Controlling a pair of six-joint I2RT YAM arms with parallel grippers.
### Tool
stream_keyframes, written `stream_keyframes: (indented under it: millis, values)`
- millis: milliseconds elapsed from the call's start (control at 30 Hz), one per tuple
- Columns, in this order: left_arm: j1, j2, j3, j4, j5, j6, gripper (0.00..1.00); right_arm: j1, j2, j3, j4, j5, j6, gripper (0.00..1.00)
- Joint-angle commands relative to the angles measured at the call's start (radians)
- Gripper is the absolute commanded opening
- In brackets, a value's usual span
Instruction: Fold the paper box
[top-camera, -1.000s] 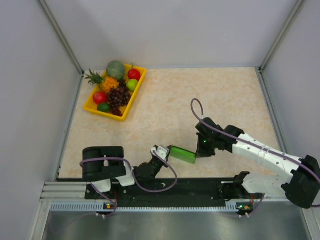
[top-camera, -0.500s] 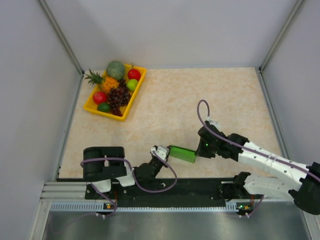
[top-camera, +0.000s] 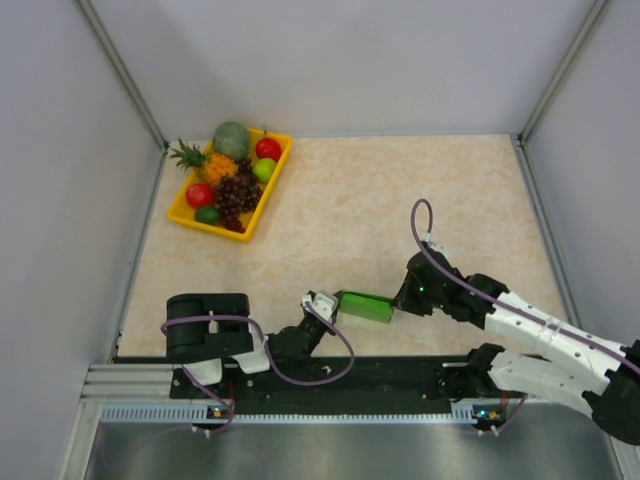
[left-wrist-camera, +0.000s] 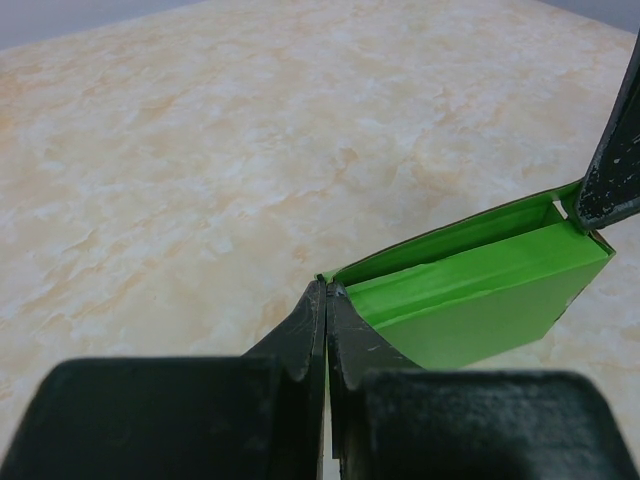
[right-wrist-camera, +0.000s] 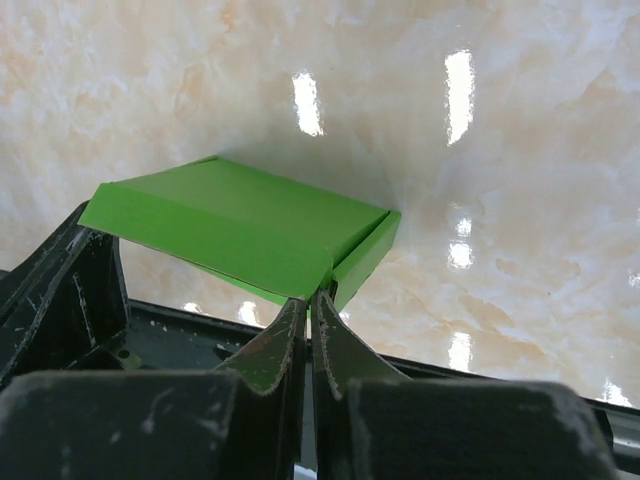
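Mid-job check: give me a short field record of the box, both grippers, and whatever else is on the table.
paper box: green, partly folded, side walls raised, spanning between the two grippers near the front edge of the table
left gripper: shut, pinching one end corner of the box
right gripper: shut, pinching the opposite end
box contact with table: unclear; looks at least partly lifted
other items: yellow fruit tray at far left, apart from both arms
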Motion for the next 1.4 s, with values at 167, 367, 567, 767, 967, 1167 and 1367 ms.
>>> stream_keyframes:
  millis: [167,367,567,767,967,1167,1367]
  values:
    - [-0.022,0.048,-0.036,0.131,0.050,-0.022,0.00,-0.005,-0.049,-0.078,0.007,-0.058,-0.036,0.00]
    - [-0.024,0.051,-0.036,0.131,0.044,-0.024,0.00,-0.026,-0.075,-0.031,-0.079,-0.073,-0.101,0.00]
    - [-0.024,0.051,-0.037,0.131,0.039,-0.024,0.00,-0.040,-0.068,-0.011,-0.116,-0.093,-0.153,0.00]
    - [-0.024,0.048,-0.040,0.131,0.036,-0.026,0.00,-0.077,-0.075,0.002,-0.148,-0.155,-0.211,0.00]
    - [-0.024,0.050,-0.034,0.125,0.042,-0.021,0.00,-0.089,-0.065,-0.023,-0.156,-0.167,-0.230,0.00]
    - [-0.024,0.042,-0.036,0.121,0.045,-0.019,0.00,-0.086,-0.042,-0.047,-0.115,-0.167,-0.249,0.00]
    - [-0.024,0.051,-0.034,0.130,0.036,-0.019,0.00,-0.091,-0.112,0.014,-0.145,-0.178,-0.265,0.02]
